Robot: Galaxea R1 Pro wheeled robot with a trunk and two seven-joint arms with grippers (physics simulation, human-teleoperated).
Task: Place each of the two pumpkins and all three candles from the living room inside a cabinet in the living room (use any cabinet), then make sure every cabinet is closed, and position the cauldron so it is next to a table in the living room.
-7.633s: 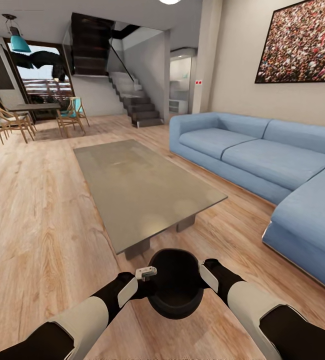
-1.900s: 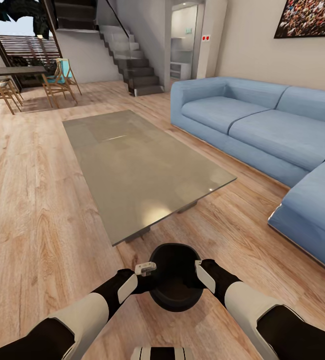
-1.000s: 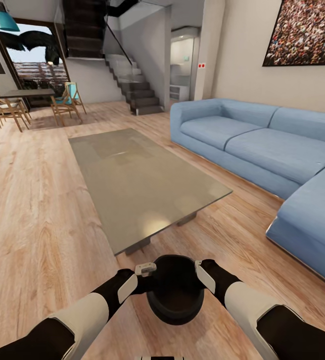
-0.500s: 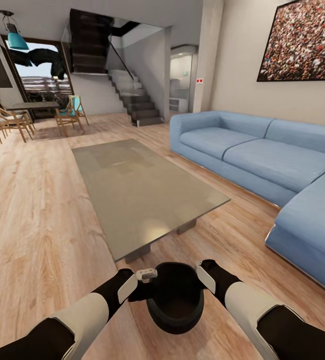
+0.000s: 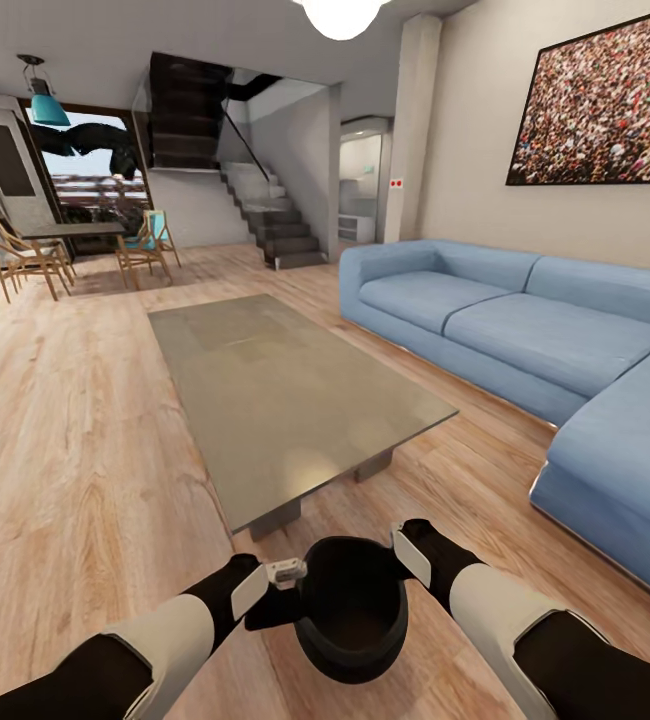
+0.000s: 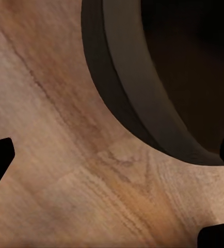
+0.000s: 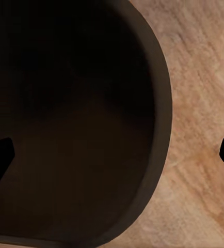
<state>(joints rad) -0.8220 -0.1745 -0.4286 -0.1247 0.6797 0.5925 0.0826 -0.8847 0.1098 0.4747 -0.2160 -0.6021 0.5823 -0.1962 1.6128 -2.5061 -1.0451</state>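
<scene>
The cauldron (image 5: pixel 353 610), a glossy black round pot with an open mouth, sits low between my two arms, just short of the near corner of the grey table (image 5: pixel 285 390). My left gripper (image 5: pixel 285 598) is at its left side. In the left wrist view this gripper (image 6: pixel 112 157) is open over bare floor, with the cauldron's rim (image 6: pixel 143 103) beside it. My right gripper (image 5: pixel 403 578) is at the right rim; the right wrist view has it (image 7: pixel 112 155) open above the cauldron's dark inside (image 7: pixel 76 119). Pumpkins, candles and cabinet are out of view.
A blue corner sofa (image 5: pixel 525 340) runs along the right, with a floor gap between it and the table. Wood floor (image 5: pixel 75 460) stretches to the left. Dining table and chairs (image 5: pixel 65 245) and stairs (image 5: pixel 275 215) stand far back.
The whole view has tilted upward, showing more ceiling and wall. The cauldron stays between my arms; the left gripper sits slightly lower beside it than half a second ago.
</scene>
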